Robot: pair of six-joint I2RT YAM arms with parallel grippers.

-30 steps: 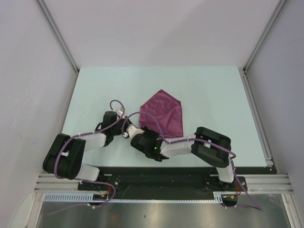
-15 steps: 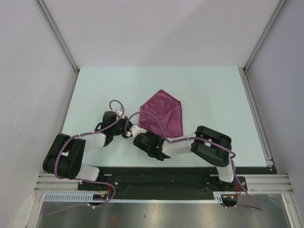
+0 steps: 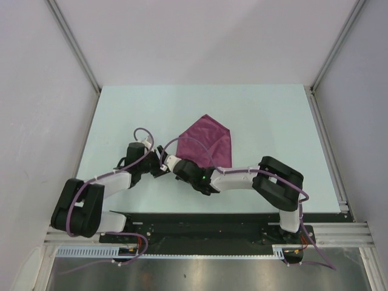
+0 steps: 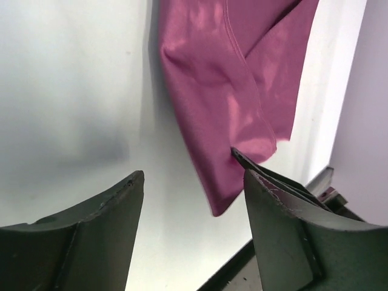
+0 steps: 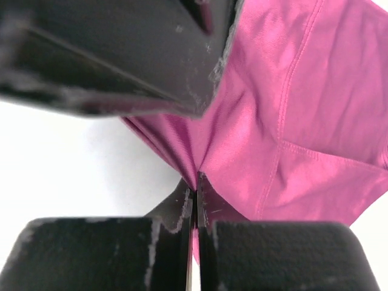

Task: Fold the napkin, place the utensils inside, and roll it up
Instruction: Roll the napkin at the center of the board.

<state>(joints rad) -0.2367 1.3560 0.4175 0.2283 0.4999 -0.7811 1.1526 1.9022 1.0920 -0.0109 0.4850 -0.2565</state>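
Observation:
The plum napkin [image 3: 207, 144] lies folded into a pointed shape mid-table. My right gripper [image 3: 175, 160] is at its near-left corner, shut on a pinched fold of the cloth [image 5: 254, 133], with the fabric bunching into the closed fingertips [image 5: 204, 193]. My left gripper [image 3: 161, 165] sits just left of that corner, open, with the napkin's tip showing between its fingers [image 4: 103, 218]. In the left wrist view the napkin [image 4: 224, 91] hangs ahead, and the right gripper's dark tip [image 4: 254, 167] grips its lower edge. The utensils are out of view.
The pale table [image 3: 121, 115] is bounded by white walls left, right and behind. Both arms reach in from the near rail [image 3: 206, 227], their wrists close together. A purple cable [image 3: 145, 132] loops above the left wrist.
The left gripper has opened and released the napkin corner. The right gripper has shut on that corner, and has hardly shifted from its place.

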